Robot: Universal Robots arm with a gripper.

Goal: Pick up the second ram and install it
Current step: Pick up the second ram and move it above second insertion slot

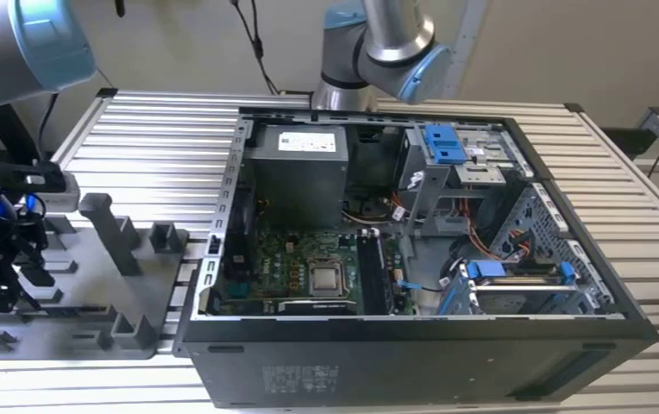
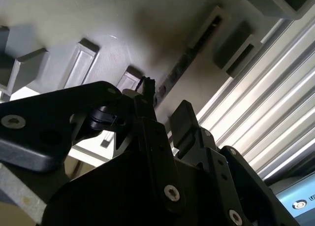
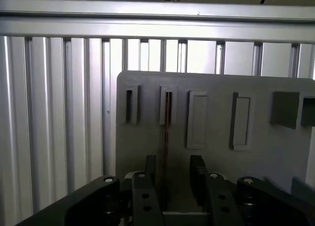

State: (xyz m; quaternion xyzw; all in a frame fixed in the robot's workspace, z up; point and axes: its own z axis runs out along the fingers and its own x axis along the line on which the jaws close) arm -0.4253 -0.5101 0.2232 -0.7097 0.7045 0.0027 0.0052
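Fixture plate (image 1: 88, 332) and computer case (image 1: 422, 362) side by side on the slatted table (image 1: 157, 138)
The plate lies to the exterior view's left of the case. The second ram (image 3: 166, 132) stands on edge in a plate slot (between the parted fingers of the gripper (image 3: 173, 179)).

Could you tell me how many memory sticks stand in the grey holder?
1: the second ram stands edge-on in the grey holder, between the sides of the claw; others may be hidden.

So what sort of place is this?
Probably a robotic PC-assembly bench: an open black computer case with a green circuit board, on a slatted aluminium table, beside a grey plastic fixture tray.
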